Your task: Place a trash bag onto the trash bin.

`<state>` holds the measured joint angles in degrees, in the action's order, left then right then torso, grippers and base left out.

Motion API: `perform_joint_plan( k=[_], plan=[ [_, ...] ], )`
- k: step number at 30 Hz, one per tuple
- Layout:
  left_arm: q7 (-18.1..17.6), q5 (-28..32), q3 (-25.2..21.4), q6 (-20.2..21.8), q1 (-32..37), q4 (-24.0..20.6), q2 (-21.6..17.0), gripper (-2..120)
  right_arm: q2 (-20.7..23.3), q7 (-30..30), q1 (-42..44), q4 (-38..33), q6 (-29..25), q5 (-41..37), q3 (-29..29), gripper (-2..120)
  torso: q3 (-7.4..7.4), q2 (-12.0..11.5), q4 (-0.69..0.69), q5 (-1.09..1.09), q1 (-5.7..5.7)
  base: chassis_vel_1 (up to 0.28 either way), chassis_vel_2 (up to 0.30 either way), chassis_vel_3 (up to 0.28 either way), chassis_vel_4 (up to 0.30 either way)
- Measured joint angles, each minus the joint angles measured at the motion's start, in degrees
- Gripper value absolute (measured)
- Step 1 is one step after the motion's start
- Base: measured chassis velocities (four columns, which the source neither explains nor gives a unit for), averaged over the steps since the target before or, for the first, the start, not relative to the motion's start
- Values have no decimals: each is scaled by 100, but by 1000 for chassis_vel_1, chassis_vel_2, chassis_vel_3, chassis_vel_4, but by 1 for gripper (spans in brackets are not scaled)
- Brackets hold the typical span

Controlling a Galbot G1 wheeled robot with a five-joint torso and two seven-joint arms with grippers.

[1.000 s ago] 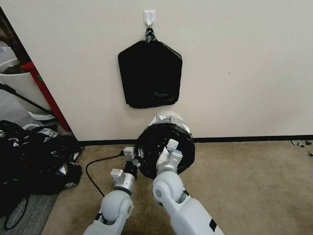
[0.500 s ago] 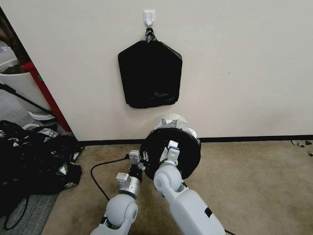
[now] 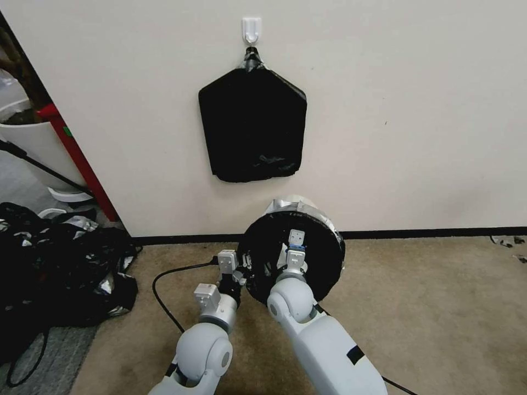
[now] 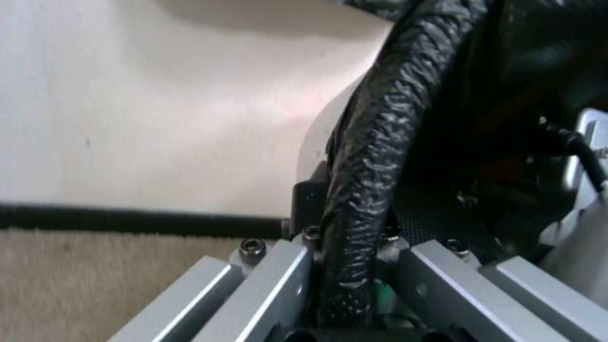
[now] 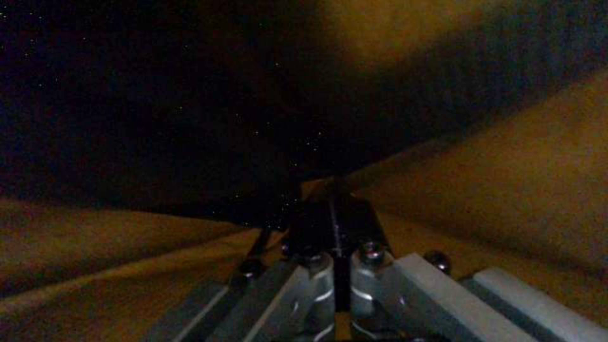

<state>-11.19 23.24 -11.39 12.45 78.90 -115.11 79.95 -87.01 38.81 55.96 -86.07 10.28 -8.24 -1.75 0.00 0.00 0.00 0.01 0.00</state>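
The trash bin (image 3: 293,198) is tipped off the carpet with its mouth toward me, close to the wall. Only a strip of its cream-white wall (image 4: 320,137) shows. The black trash bag (image 3: 329,258) lines its inside and folds over the rim, with silvery sheen at the top edge. My left gripper (image 3: 241,270) holds the rim's left side. In the left wrist view the left gripper (image 4: 345,232) is shut on the bag-covered rim (image 4: 374,142). My right gripper (image 3: 296,240) reaches into the bin's mouth. Its fingers (image 5: 323,213) are pressed together in the dark interior.
A flat black bundle (image 3: 252,126) hangs from a white wall hook (image 3: 251,28). A heap of black plastic (image 3: 55,263) lies on the left, with a larger white tub (image 3: 27,142) and a red post (image 3: 77,159) behind it. A black cable (image 3: 164,280) loops over the carpet.
The bin has swung to the right and its mouth has turned more toward me. Both grippers moved with it, and the right one went deeper into the mouth.
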Motion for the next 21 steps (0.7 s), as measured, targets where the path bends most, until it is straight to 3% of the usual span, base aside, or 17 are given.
perform_joint_plan(
  k=[9, 16, 18, 19, 21],
  plan=[
    [-161, 134, -143, 113, -155, 42, -23, 0, 169, -207, 338, -609, 290, -262, -216, 1, 0, 0, 0, 0, 0, 0, 0, 0, 0],
    [-414, 277, -214, 367, -361, 221, -110, 0, 606, -1017, 937, -1925, 321, -371, -382, 24, -1, 0, 1, -1, 0, 0, 0, 0, 0],
    [-785, 705, -250, 784, -493, 232, -160, 0, 809, -1423, 1249, -2419, 266, -186, -374, 36, 0, 0, 2, 0, 0, 0, 0, 0, 0],
    [-785, 705, -250, 784, -493, 232, -160, 0, 809, -1423, 1249, -2419, 266, -186, -374, 36, 0, 0, 2, 0, 0, 0, 0, 0, 0],
    [-1487, 1550, -325, 1462, -663, 184, -226, 0, 933, -1954, 1608, -2788, -152, 452, -197, 47, 0, 0, 0, 0, 0, 0, 0, 0, 0]
  ],
)
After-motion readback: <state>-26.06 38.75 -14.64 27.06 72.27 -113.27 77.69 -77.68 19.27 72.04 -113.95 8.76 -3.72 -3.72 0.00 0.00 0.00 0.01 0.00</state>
